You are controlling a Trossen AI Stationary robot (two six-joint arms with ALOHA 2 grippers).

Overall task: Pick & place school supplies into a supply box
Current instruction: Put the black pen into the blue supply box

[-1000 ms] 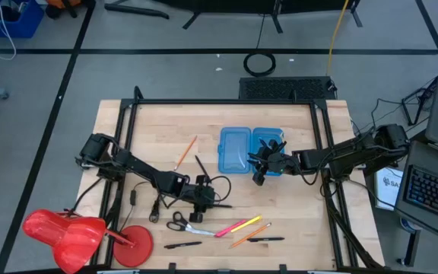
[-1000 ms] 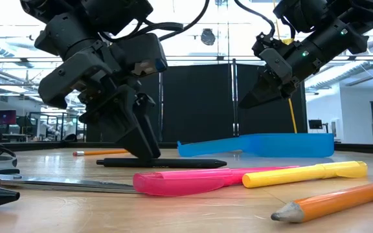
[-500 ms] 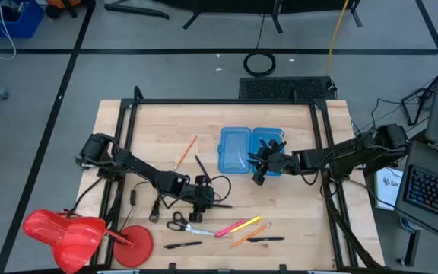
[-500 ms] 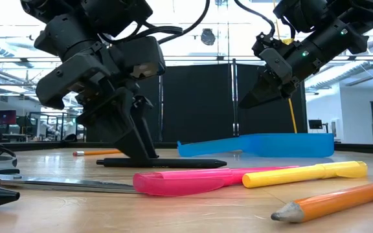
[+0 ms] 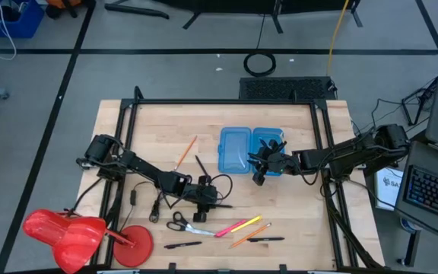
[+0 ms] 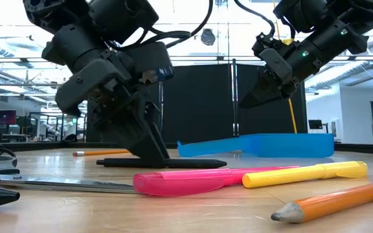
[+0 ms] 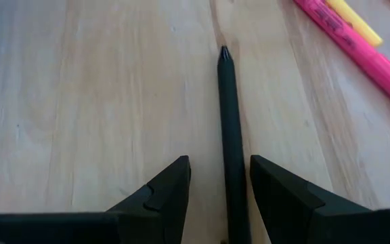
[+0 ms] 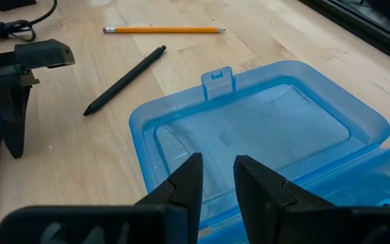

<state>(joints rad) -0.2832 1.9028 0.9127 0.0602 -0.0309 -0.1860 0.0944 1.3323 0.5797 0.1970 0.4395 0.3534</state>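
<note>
Here the left gripper (image 7: 219, 196) is set low on the table with jaws wide astride a black pen (image 7: 230, 135), whose long axis runs straight between the fingers, while the right gripper (image 8: 215, 183), jaws narrow and empty, is held over the blue box (image 8: 263, 129).

Bare wood was left on either side of the black pen (image 7: 231, 149), which lay between the spread fingers of the left gripper (image 7: 219, 183). The pink marker (image 7: 357, 47) and yellow marker (image 7: 355, 20) crowded one side; the supply box (image 8: 263, 135) lay open under the right gripper.
</note>
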